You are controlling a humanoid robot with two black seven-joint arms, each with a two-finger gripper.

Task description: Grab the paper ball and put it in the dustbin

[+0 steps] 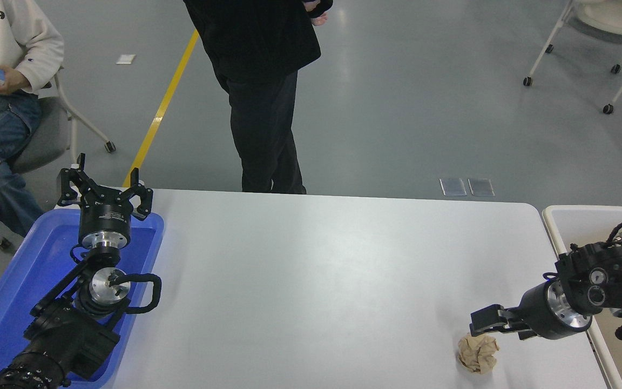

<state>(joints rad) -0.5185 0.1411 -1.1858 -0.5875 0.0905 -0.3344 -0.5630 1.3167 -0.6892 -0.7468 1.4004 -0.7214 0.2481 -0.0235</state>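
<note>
We have the right gripper (486, 324) just above the paper ball (478, 353), which sits on the white counter (311, 281) at about five o'clock, near the front edge; from this angle we cannot tell how far its fingers are spread, and it holds nothing. To grasp well, we judge it should centre over the wad, straddle its widest part and close gently, since crumpled paper gives. The dustbin (554, 216) waits at three o'clock beside the counter; the left gripper (104, 190) sits parked, spread wide and empty, over the blue tray (19, 286) at nine o'clock.

Tan creased paper ball (478, 353), cream dustbin (551, 222), blue tray (14, 292), white table (311, 270).
</note>
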